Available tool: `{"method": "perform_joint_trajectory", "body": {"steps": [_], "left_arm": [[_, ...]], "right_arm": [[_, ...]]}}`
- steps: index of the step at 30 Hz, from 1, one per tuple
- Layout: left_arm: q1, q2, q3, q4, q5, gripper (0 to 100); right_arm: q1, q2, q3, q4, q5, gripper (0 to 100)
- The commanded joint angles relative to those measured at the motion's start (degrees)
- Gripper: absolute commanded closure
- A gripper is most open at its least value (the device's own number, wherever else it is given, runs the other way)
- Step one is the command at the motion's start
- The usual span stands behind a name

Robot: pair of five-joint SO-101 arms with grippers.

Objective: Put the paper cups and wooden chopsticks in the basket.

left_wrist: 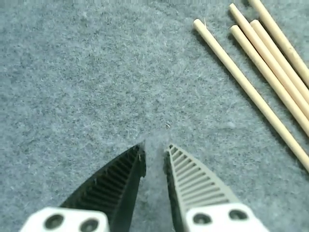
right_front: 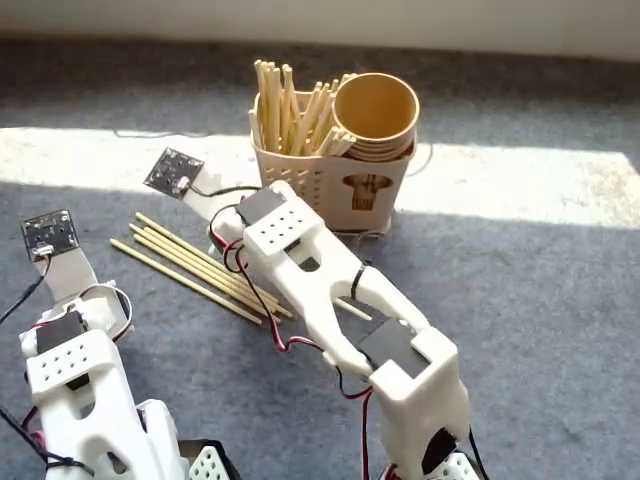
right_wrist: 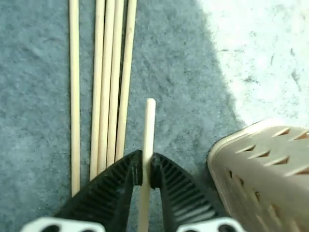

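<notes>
The right pincer [right_wrist: 146, 166] is clamped on one chopstick [right_wrist: 149, 121], loose chopsticks [right_wrist: 110, 82] just beside it, near the basket [right_wrist: 263, 169]; the left pincer [left_wrist: 154, 153] hangs barely parted, empty.

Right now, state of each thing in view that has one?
basket: upright, partly filled
paper cups: stacked, in the basket
basket chopsticks: standing on end
loose chopsticks: lying flat on carpet
held chopstick: clamped in right gripper
right gripper: shut on held chopstick
left gripper: slightly open, empty

One basket [right_front: 392, 185], one stack of paper cups [right_front: 376, 108], five loose chopsticks [right_front: 188, 264]
</notes>
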State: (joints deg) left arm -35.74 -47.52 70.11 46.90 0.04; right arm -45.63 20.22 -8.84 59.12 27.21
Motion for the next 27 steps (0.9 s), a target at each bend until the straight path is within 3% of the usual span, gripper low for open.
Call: {"method": "perform_joint_trajectory", "body": {"steps": [1, 13, 21, 27], "left_arm": [[-0.57, -1.01, -0.22, -1.05, -0.53, 93], [-0.57, -0.92, -0.13, -1.05, -0.53, 93], [-0.57, -0.92, -0.13, -0.97, -0.53, 93], [-0.48, -0.92, 0.48, -1.05, -0.53, 93]], "right_arm": [[0.84, -8.13, -0.92, 1.63, 0.00, 99.4], [0.48, -26.77, -1.27, 1.89, -15.56, 99.4], [0.48, -41.19, -1.45, 1.27, -16.26, 99.4], [-1.01, -51.12, -0.75, -4.88, -16.35, 99.4]]}}
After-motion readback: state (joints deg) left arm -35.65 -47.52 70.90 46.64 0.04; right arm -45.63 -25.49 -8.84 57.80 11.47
